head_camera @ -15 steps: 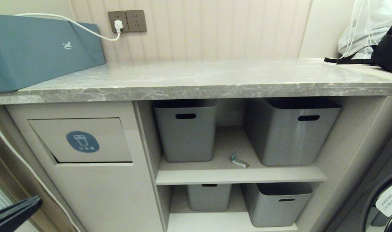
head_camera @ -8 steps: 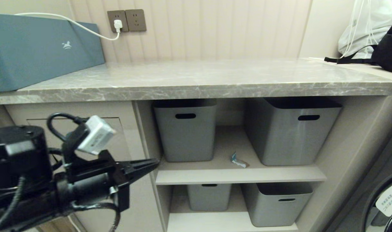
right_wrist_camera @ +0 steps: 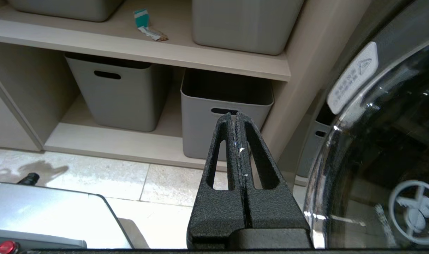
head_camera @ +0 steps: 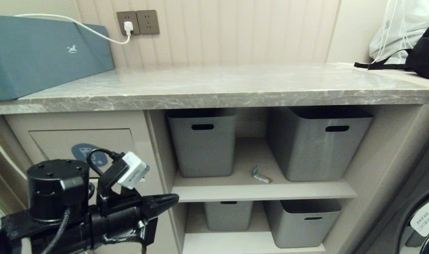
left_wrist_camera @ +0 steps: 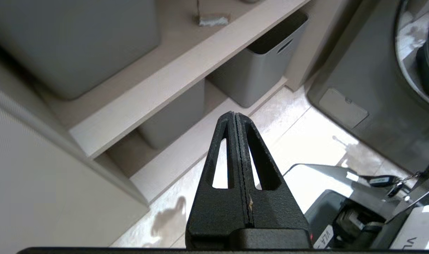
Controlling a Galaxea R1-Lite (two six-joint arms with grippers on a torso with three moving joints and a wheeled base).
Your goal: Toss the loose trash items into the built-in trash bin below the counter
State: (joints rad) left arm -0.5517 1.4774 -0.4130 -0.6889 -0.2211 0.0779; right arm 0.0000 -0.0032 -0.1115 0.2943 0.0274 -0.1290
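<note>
Well apart, teal-and-white wrapper (head_camera: 261, 175) on the shelf (head_camera: 263, 192), right of the left hand (head_camera: 173, 199), fingers together.

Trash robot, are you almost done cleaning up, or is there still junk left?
Almost: the counter shows no scraps. Nothing is in hand: the left tool is shut and empty, level beside the trash bin flap; the right tool is shut and empty too. Left: the teal-and-white wrapper on the shelf between two grey tubs has to go in.
</note>
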